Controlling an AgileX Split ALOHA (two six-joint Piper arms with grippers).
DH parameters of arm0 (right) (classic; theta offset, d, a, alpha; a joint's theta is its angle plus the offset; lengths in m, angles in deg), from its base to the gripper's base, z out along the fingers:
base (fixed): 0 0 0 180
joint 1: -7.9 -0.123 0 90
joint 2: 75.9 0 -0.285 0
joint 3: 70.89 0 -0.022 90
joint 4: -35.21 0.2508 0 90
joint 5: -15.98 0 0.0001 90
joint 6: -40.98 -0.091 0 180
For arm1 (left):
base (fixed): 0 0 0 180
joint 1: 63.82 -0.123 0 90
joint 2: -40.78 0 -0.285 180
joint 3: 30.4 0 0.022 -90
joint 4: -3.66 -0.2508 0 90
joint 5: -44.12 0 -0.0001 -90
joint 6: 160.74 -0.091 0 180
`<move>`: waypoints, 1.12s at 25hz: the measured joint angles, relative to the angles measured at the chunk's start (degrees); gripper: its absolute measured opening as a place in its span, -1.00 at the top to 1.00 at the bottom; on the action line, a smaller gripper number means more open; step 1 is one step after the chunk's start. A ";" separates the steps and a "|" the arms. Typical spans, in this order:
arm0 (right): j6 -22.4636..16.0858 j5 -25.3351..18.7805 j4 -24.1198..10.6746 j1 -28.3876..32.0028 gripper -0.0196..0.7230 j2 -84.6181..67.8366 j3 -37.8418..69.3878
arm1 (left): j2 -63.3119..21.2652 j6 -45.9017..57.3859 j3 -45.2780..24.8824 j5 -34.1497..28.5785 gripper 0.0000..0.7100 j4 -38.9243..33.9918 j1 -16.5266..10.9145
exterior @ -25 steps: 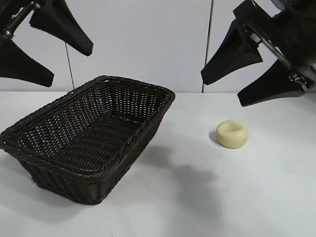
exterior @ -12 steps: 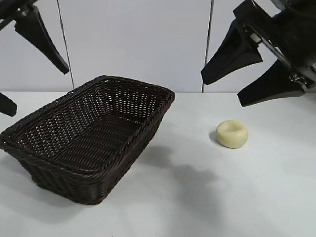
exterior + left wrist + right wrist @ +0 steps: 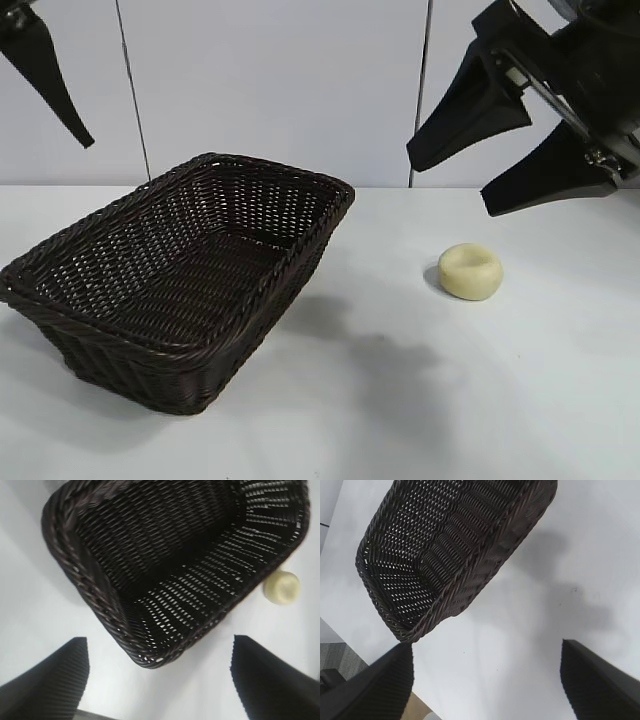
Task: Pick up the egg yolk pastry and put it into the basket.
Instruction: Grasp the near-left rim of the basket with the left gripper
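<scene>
**Ana:** So, which step are we at? To me it looks like nothing has been picked up yet.

**Ben:** Agreed. The egg yolk pastry (image 3: 470, 271) sits on the white bench (image 3: 420, 400), well apart from the basket (image 3: 180, 290), on the right arm's side. The basket holds nothing, so I judge we are at the reach, before any grasp.

**Ana:** And the grippers?

**Ben:** The right gripper (image 3: 505, 150) hangs higher than the pastry and in front of it, jaws spread wide with nothing between them. The left gripper (image 3: 159, 675) is up at the far left, above the basket's near end; only one finger shows at the exterior view's corner, but its wrist view shows both fingers set well apart, holding nothing.

**Ana:** What does the next move call for, then?

**Ben:** My guess is that the right arm should do it, being nearer. It would need to come down with the jaws straddling the pastry and close gently on its sides, since a soft bun could dent. Then lift, carry it across over the braided rim, and release.

**Ana:** Count for me.

**Ben:** One pastry, one basket, two grippers, one bench.
</scene>
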 joint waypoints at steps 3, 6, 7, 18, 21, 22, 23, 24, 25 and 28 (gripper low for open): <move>-0.07 0.00 0.00 0.00 -0.61 0.00 0.00 | 0.13 12.57 -2.73 2.22 -0.60 -7.48 2.94; -0.07 0.00 0.00 0.00 -0.61 0.00 0.00 | 2.06 17.74 -3.46 3.42 -0.60 -11.08 4.31; -0.07 0.06 0.00 0.00 -0.61 0.00 0.00 | 3.23 18.25 -3.48 4.42 -0.60 -11.31 4.38; -0.07 0.01 0.00 0.00 -0.61 0.00 0.00 | 16.01 19.19 -3.48 10.02 -0.60 -11.79 4.44; -0.07 0.01 0.00 0.00 -0.61 0.00 0.00 | 20.00 19.24 -3.48 12.45 -0.60 -11.79 4.44; -0.07 0.01 0.00 0.00 -0.61 0.00 0.00 | 21.35 19.29 -3.48 13.17 -0.60 -11.83 4.44; -0.07 0.01 0.00 0.00 -0.61 0.00 0.00 | 22.62 19.29 -3.48 13.72 -0.60 -11.83 4.44; -0.07 0.01 0.00 0.00 -0.61 0.00 0.00 | 23.54 19.42 -3.48 14.34 -0.60 -11.83 4.44; -0.07 0.01 0.00 0.00 -0.61 0.00 0.00 | 24.44 19.41 -3.48 14.89 -0.59 -11.83 4.44; -0.07 -0.04 0.00 0.00 -0.61 0.00 0.00 | 25.60 19.43 -3.48 15.41 -0.37 -11.83 4.44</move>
